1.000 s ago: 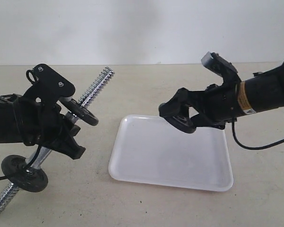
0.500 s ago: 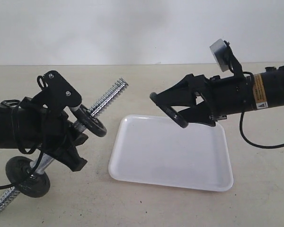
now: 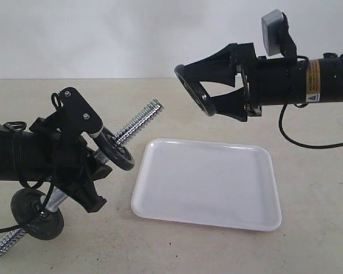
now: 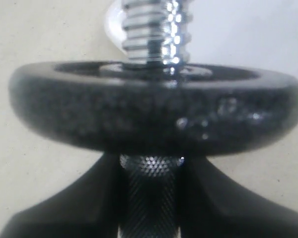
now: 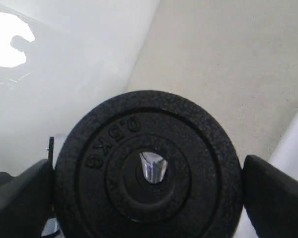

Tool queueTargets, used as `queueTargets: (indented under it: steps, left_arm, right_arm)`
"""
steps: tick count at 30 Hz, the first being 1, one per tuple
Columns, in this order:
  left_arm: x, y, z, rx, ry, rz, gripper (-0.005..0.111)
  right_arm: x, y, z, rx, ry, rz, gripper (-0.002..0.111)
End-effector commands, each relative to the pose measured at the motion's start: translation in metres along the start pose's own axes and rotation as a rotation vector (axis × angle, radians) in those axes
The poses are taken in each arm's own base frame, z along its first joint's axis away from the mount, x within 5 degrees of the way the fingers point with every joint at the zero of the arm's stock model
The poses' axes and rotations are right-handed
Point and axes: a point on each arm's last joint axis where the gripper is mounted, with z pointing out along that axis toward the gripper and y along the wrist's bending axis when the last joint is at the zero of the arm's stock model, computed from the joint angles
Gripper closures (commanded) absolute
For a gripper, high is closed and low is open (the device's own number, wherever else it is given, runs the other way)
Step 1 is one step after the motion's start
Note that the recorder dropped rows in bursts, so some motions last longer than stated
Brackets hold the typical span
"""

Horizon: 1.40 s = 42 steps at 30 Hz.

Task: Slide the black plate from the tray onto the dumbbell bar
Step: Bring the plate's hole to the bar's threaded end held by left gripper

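Note:
My right gripper (image 3: 201, 91) is shut on the black plate (image 3: 193, 91), held on edge in the air above and behind the white tray (image 3: 160, 197). In the right wrist view the black plate (image 5: 147, 171) fills the space between both fingers (image 5: 268, 198), its central hole showing. My left gripper (image 3: 83, 157) is shut on the knurled middle of the dumbbell bar (image 3: 138, 121), which tilts up toward the plate. The bar's threaded end (image 4: 151, 29) and one black disc (image 4: 154, 109) sit just past the left fingers (image 4: 89, 198). A gap separates the plate from the bar's tip.
A second black disc (image 3: 37, 214) sits on the bar's lower end near the table. The beige table (image 3: 320, 228) spreads round the tray. A pale wall stands behind.
My right gripper has lifted the black plate higher and turned it somewhat, facing left. The left gripper has shifted the bar right and tilted it lower.

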Motion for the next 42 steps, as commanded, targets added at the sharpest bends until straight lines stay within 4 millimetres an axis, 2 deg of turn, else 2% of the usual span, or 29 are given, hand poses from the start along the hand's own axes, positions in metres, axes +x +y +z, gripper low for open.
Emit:
queueTargets:
  steps: [1,7,16,42]
  left_arm:
    - [-0.018,0.001,-0.013,0.016,-0.087,0.016,0.102]
    - [-0.019,-0.002,-0.013,0.048,-0.098,0.034,0.102]
    - [-0.02,-0.005,-0.013,0.083,-0.112,0.048,0.102]
    - [-0.02,-0.004,-0.013,0.071,-0.108,0.048,0.102]
  right_arm:
    - [-0.011,0.018,-0.003,-0.086,-0.039,-0.003,0.108]
    - [-0.008,0.017,0.0,-0.072,-0.018,-0.012,0.108]
    - [0.002,0.022,0.025,-0.009,0.012,-0.05,0.108]
    - [0.009,0.023,0.025,-0.026,0.096,-0.053,0.108]
